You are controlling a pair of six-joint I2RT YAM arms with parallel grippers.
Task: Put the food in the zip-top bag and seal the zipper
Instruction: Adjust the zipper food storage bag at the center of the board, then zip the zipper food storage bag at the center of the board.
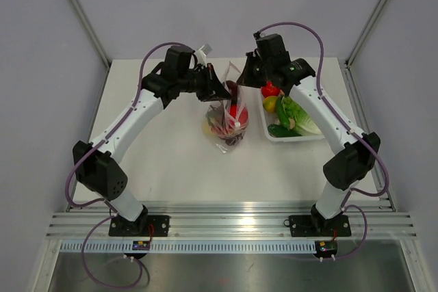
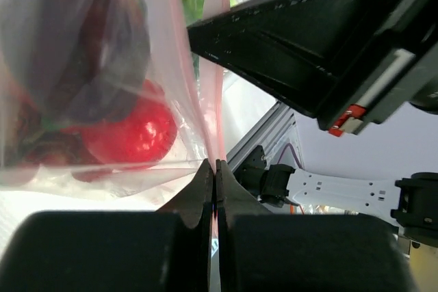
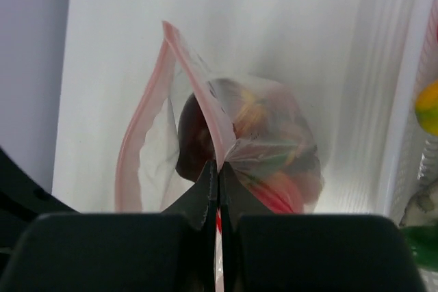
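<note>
The clear zip-top bag (image 1: 226, 124) hangs over the table centre with food inside: a red tomato (image 2: 130, 135), a dark purple piece (image 2: 75, 39) and yellow and green pieces (image 3: 274, 135). Its pinkish-red zipper strip (image 3: 198, 94) runs along the mouth, which gapes in a loop. My left gripper (image 2: 214, 169) is shut on the zipper strip at one end. My right gripper (image 3: 217, 169) is shut on the strip partway along one side of the mouth. Both hold the bag from above (image 1: 233, 87).
A white mesh basket tray (image 1: 301, 138) stands right of the bag with a red tomato (image 1: 271, 89), a yellow lemon (image 1: 271, 104), pale lettuce (image 1: 298, 114) and a green vegetable (image 1: 279, 130). The right arm's body fills the upper right of the left wrist view (image 2: 328, 39).
</note>
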